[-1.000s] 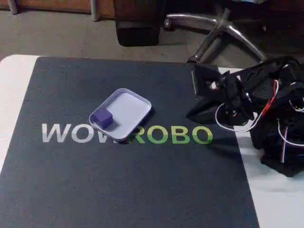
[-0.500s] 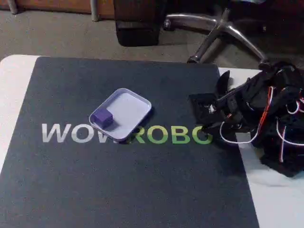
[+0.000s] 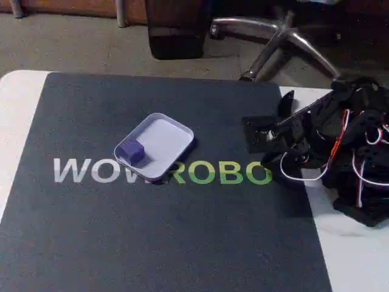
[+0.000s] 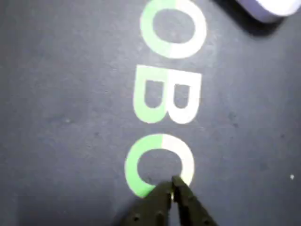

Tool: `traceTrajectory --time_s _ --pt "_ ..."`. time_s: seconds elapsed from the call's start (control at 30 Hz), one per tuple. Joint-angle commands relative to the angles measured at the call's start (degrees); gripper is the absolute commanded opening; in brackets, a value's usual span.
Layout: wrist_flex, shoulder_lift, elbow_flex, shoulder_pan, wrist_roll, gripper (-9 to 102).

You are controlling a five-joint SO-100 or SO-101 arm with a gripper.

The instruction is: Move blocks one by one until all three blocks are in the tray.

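Note:
A small purple-blue block [image 3: 132,151] sits inside the pale lavender tray [image 3: 169,135], in its left corner, in the fixed view. One corner of the tray [image 4: 274,6] also peeks in at the top right of the wrist view. My gripper [image 4: 173,186] is shut with nothing in it, its dark fingertips meeting just above the last green-and-white "O" printed on the mat. In the fixed view the gripper [image 3: 266,164] hangs low at the mat's right side, well to the right of the tray, with the arm folded behind it.
A dark mat [image 3: 152,231] printed with "WOWROBO" covers most of the white table [image 3: 15,103]. The arm's black base with red and white wires [image 3: 358,182] stands at the right edge. A chair base [image 3: 285,36] stands on the floor beyond the table.
The arm has folded down and its gripper end has dropped toward the mat at the right. The block and tray have not moved.

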Motion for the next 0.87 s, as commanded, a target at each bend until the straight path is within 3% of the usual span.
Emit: traceTrajectory --time_s 0.0,0.83 --pt "0.5 0.0 -0.3 0.9 0.3 -8" --pt "0.5 0.1 -0.3 2.2 0.3 -7"
